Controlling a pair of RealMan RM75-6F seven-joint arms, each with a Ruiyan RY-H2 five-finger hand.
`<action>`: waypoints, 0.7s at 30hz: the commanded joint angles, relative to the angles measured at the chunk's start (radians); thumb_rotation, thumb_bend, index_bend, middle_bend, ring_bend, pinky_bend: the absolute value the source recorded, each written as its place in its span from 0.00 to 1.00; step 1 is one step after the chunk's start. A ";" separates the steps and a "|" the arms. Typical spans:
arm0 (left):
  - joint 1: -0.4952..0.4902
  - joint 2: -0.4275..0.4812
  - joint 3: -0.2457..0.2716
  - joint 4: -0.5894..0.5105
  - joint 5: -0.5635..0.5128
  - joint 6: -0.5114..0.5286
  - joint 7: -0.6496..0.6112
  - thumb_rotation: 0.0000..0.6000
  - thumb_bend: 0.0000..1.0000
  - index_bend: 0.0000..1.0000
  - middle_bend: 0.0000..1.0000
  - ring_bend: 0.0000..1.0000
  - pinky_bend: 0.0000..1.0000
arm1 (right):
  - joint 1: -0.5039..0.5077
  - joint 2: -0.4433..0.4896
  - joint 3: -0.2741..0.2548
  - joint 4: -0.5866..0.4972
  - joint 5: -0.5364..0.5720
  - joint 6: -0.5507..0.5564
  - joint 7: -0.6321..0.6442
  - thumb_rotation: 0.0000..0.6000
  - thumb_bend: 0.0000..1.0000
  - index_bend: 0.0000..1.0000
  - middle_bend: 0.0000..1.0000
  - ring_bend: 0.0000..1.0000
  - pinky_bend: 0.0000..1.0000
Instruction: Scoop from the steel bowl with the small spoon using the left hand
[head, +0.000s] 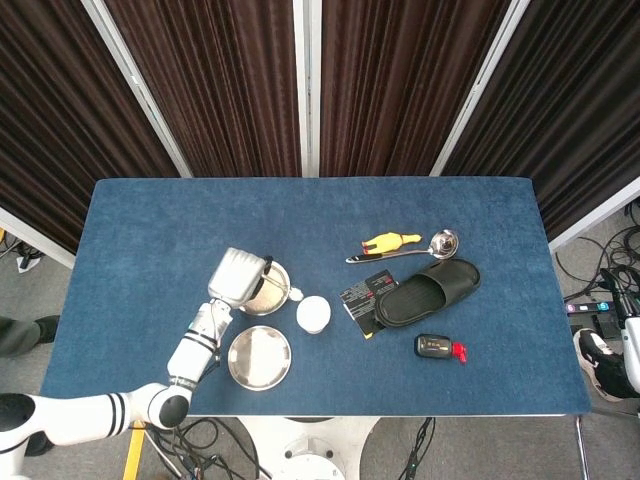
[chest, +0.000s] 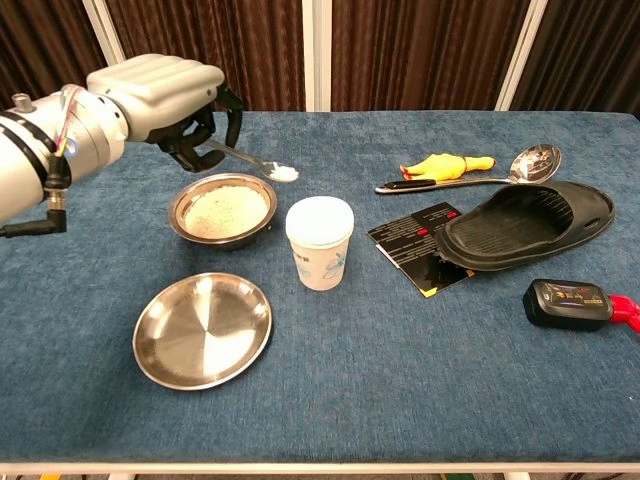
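My left hand (chest: 160, 95) grips the handle of the small spoon (chest: 262, 165) and holds it in the air. The spoon's bowl carries a little white grain and hangs just past the far right rim of the steel bowl (chest: 225, 238), behind the paper cup (chest: 320, 242). The steel bowl holds pale grain. From the head view, the left hand (head: 238, 277) covers the left part of the steel bowl (head: 276, 297), and the spoon tip (head: 296, 294) pokes out beside the cup (head: 313, 314). My right hand shows partly at the right edge of the head view.
A flat steel plate (chest: 203, 330) lies in front of the bowl. To the right are a black card (chest: 415, 235), a black slipper (chest: 525, 225), a yellow rubber chicken (chest: 445, 165), a ladle (chest: 535, 160) and a black bottle with a red top.
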 joint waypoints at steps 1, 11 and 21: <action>-0.020 -0.020 0.021 -0.029 -0.014 0.029 0.064 1.00 0.49 0.60 0.97 0.91 1.00 | -0.003 0.000 -0.002 0.004 -0.001 0.002 0.006 1.00 0.17 0.05 0.24 0.00 0.08; -0.056 -0.087 0.072 -0.004 0.003 0.094 0.224 1.00 0.49 0.60 0.97 0.91 1.00 | -0.015 -0.003 -0.007 0.020 -0.004 0.015 0.028 1.00 0.17 0.05 0.24 0.00 0.08; -0.065 -0.133 0.140 0.098 0.158 0.216 0.366 1.00 0.49 0.60 0.97 0.91 1.00 | -0.020 -0.002 -0.008 0.025 -0.011 0.025 0.038 1.00 0.17 0.05 0.24 0.00 0.08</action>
